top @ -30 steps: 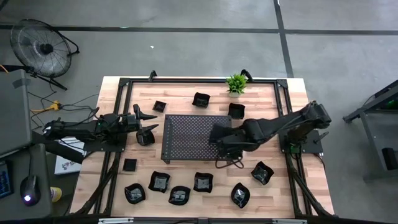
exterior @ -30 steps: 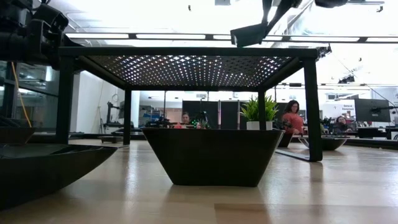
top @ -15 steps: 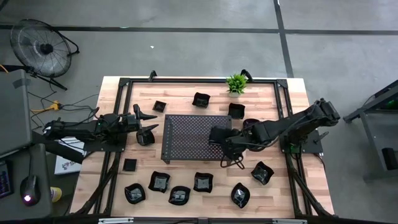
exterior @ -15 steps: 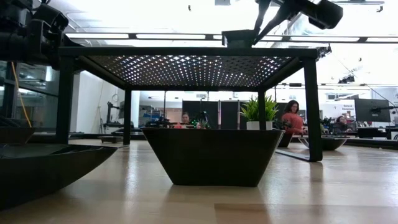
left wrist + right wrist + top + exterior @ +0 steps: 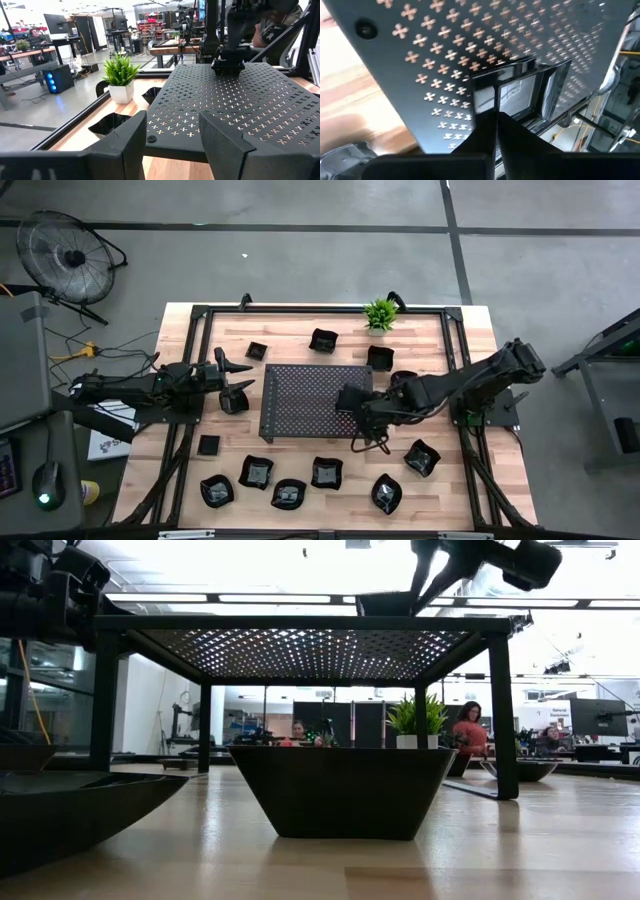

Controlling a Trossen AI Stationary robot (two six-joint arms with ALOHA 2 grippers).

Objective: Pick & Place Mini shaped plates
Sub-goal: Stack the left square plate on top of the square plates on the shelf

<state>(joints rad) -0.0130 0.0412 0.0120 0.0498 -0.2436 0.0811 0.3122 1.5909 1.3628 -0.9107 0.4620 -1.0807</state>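
The mini shaped plates are small glossy black dishes. One square plate (image 5: 227,66) is at the right end of the dark perforated tray (image 5: 300,402), and my right gripper (image 5: 496,120) is shut on it. The gripper reaches in from the table's right (image 5: 352,400). In the low view the plate (image 5: 386,604) sits level at the tray's top. Several other plates rest on the table along the near edge (image 5: 289,494) and behind the tray (image 5: 323,340). My left gripper (image 5: 240,379) waits open and level at the tray's left end, touching nothing. My right gripper pinches the square plate's rim (image 5: 490,102) between its two fingers, on the side nearest the gripper. The fingers (image 5: 482,131) slant down from the table's right. The plate sits level and upright, its base on or just above the tray's perforated top; I cannot tell which.
A small green plant (image 5: 380,313) stands at the far edge. A dark frame (image 5: 190,360) runs around the table. One deep plate (image 5: 343,790) stands close before the low camera, in front of the tray. People sit at desks in the room behind.
My right gripper has gone down toward the tray with the square plate. The plate, tilted and clear above the tray a second ago, now sits level at the tray's top near its right end. The fingers have stayed shut on it.
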